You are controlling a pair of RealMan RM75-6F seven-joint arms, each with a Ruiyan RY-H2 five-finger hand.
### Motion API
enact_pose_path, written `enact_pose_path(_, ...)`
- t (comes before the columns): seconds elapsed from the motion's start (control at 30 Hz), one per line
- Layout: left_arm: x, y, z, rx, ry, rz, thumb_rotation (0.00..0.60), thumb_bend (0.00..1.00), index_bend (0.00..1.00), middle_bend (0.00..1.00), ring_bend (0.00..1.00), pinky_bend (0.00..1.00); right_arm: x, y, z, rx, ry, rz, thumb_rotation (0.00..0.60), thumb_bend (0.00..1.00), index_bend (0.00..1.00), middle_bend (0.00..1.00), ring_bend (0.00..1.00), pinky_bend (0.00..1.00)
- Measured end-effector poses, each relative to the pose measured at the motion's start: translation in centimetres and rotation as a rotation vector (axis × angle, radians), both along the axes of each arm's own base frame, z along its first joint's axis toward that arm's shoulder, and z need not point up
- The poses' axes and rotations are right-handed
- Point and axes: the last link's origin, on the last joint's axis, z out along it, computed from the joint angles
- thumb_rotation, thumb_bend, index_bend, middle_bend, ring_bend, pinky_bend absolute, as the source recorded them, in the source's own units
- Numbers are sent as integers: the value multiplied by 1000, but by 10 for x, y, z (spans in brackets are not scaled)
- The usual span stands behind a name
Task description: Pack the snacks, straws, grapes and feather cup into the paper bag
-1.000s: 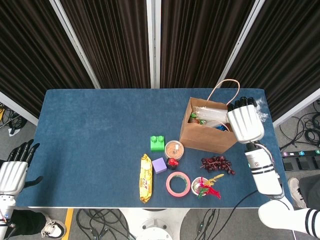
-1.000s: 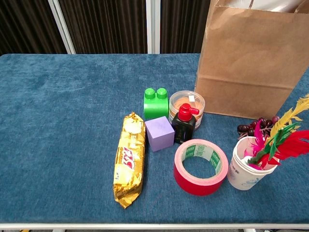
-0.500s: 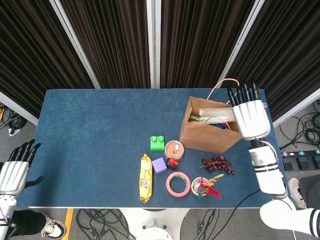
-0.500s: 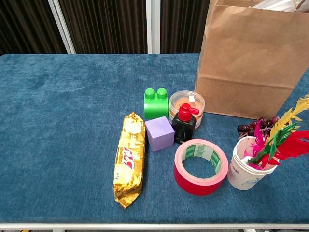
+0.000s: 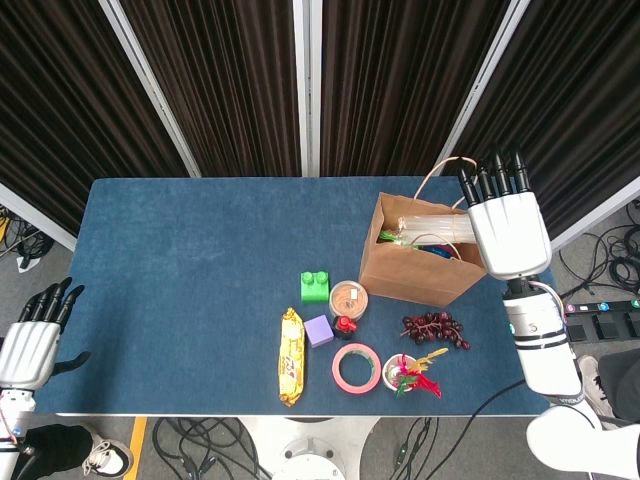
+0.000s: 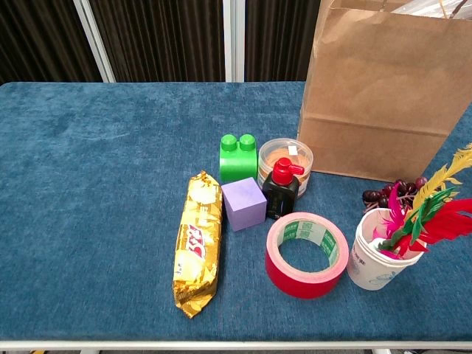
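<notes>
From the head view, the right hand [image 5: 510,232] hangs over the right side of the paper bag [image 5: 417,262] with its fingers stretched out straight and apart, nothing in it. The left hand [image 5: 30,340] sits way off past the left edge of the surface [image 5: 180,270], fingers loosely spread, also holding nothing. The bag stands open at the back right, and you can see a clear pack of straws [image 5: 432,228] lying across the top plus some colourful stuff below that I can't make out. The grapes [image 5: 434,327] lie just in front of the bag, and the feather cup [image 5: 408,372] is near the front edge beside a roll of red tape [image 5: 356,367]. The snack pack [image 5: 291,356] lies lengthwise near the front edge too. The whole left half of the blue surface is open room.

Chest view, no hands showing. The bag [image 6: 383,92] towers at the back right. A green block [image 6: 238,156], purple cube [image 6: 244,203], small dark bottle [image 6: 281,189] and round tub [image 6: 286,159] cluster in the middle, the snack pack [image 6: 198,242] just left of them. The cup [image 6: 377,254] holds red, pink and yellow feathers, with the grapes [image 6: 382,195] right behind it.
</notes>
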Motion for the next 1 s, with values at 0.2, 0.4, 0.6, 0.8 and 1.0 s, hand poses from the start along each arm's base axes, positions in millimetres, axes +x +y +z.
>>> enact_pose_path(0.2, 2, 1, 1, 3, -2, -4, 600, 68, 103, 87, 0, 143, 18, 3, 15, -30, -59, 50, 600, 0, 79, 209, 33, 43)
enact_pose_path(0.4, 4, 2, -1, -1, 1, -11, 600, 68, 102, 87, 0, 143, 39, 9, 13, 3, -131, 109, 600, 0, 80, 236, 52, 53)
enact_pose_path(0.6, 8, 2, 1, 9, 4, -18, 600, 67, 102, 87, 0, 143, 64, 24, -5, 92, -211, 200, 600, 0, 88, 249, 61, 73)
enact_pose_path(0.8, 8, 1, 3, 15, 7, -14, 600, 68, 102, 87, 0, 143, 75, 40, -22, 244, -320, 220, 600, 0, 97, 256, 78, 85)
enact_pose_path(1.0, 7, 2, 3, 12, 9, -10, 600, 69, 102, 87, 0, 143, 66, 58, -34, 402, -371, 201, 600, 0, 98, 256, 82, 85)
